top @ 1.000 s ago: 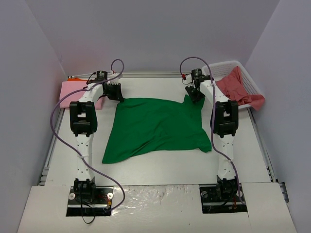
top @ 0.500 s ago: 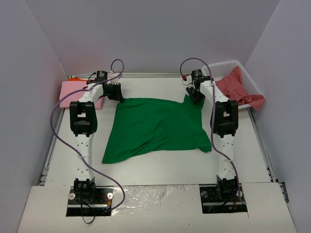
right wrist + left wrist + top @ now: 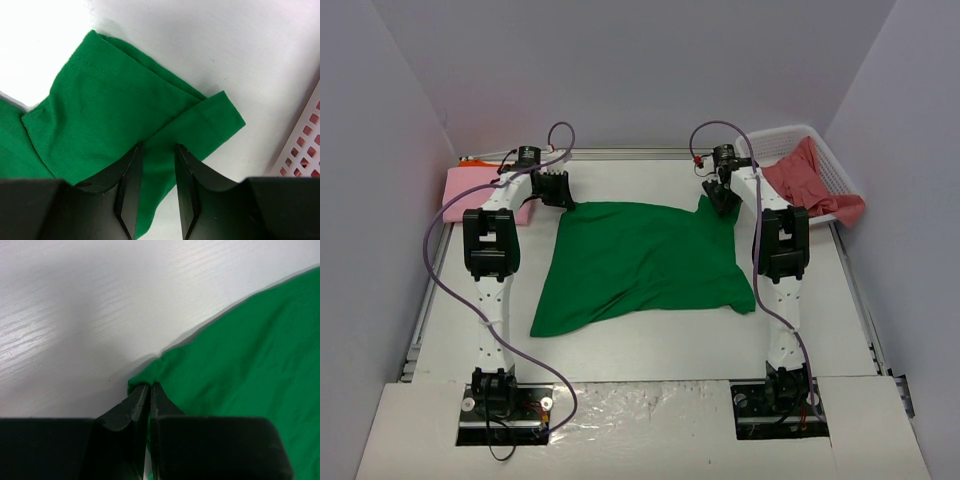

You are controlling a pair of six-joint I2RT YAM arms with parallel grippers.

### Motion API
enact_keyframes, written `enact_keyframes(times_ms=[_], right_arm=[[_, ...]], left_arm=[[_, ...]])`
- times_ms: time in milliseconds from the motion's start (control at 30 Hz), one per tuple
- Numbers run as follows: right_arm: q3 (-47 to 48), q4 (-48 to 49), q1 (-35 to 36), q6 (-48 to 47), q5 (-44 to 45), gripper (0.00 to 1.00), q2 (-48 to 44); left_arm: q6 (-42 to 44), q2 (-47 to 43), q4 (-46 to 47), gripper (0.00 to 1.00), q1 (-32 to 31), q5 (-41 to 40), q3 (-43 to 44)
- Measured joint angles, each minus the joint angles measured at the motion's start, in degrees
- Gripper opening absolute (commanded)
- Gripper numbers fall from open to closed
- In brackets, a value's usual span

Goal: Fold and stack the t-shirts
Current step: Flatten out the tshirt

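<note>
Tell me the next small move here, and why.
Probably close the right gripper on the sleeve of the green t-shirt lying under its parted jaws. The left gripper pinches the opposite far corner, and the shirt lies spread flat, so a matching grip would let both fold the far edge over.

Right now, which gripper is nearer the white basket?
Right. The right gripper sits at the far right sleeve of the green t-shirt, just left of the basket; the left gripper is at the shirt's opposite far corner.
</note>
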Motion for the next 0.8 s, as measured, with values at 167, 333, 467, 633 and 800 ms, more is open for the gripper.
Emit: enact_keyframes(times_ms=[167, 333, 467, 633, 800], right_arm=[[0.0, 0.0, 0.2, 0.0, 0.0, 0.28, 0.0], [0.0, 0.1, 0.5, 0.0, 0.0, 0.28, 0.0], [0.0, 0.1, 0.7, 0.0, 0.0, 0.28, 0.0], [0.0, 0.2, 0.9, 0.0, 0.0, 0.27, 0.0], [0.1, 0.2, 1.1, 0.1, 0.0, 0.28, 0.0]], left_arm=[[0.0, 0.0, 0.3, 0.02, 0.1, 0.4, -0.2], [0.0, 0.0, 0.3, 0.02, 0.1, 0.4, -0.2], [0.0, 0.0, 0.3, 0.02, 0.1, 0.4, -0.2], [-0.1, 0.0, 0.4, 0.02, 0.1, 0.5, -0.3], [-0.3, 0.0, 0.7, 0.02, 0.1, 0.9, -0.4]])
